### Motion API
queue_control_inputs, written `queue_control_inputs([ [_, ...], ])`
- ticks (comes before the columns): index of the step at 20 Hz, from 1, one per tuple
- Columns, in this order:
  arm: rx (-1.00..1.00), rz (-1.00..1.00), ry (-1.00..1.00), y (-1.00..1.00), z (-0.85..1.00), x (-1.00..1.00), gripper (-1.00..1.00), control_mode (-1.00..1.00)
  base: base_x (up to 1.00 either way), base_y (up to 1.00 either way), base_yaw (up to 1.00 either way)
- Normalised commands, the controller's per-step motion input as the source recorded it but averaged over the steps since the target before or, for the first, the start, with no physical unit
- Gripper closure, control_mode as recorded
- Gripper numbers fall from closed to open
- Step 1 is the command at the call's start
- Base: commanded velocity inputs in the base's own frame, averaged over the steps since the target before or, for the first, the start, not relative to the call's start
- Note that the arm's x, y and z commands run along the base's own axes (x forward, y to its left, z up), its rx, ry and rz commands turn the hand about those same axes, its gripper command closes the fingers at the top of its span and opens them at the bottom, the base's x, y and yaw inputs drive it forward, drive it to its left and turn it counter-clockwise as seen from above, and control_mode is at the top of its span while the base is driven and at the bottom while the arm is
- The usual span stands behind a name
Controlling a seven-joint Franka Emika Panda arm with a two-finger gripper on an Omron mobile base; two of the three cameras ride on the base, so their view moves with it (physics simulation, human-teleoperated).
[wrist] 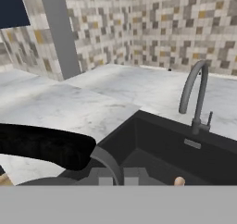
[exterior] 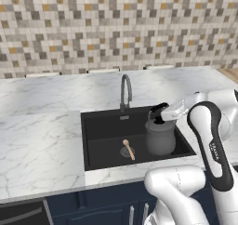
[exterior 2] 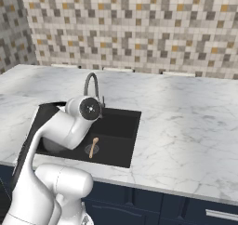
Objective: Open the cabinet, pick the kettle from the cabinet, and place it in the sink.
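My gripper point(exterior: 160, 113) is clamped on the black arched handle of the kettle point(exterior: 161, 136), jaws pinched shut around it as far as I can tell from the hand view, where that handle point(wrist: 44, 146) runs right across the fingers. The kettle sits upright in the right end of the black sink point(exterior: 100, 133), low in the basin. A wooden spoon point(exterior: 128, 149) lies by the drain, and the gooseneck faucet point(exterior: 125, 90) stands behind on the marble countertop point(exterior: 39, 149).
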Motion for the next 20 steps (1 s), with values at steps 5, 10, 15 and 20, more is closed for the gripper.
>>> queue_control_inputs([
  [5,0.0,0.0,0.01,0.0,-0.33,0.12,1.0,-1.0,0.0,0.0,0.0],
  [10,0.0,0.0,0.03,0.0,-0.23,0.27,1.0,-1.0,0.0,0.0,0.0],
  [15,0.0,-0.01,0.04,0.0,-0.25,0.26,1.0,-1.0,0.0,0.0,0.0],
  [20,0.0,-0.01,0.07,0.0,-0.28,0.28,1.0,-1.0,0.0,0.0,0.0],
])
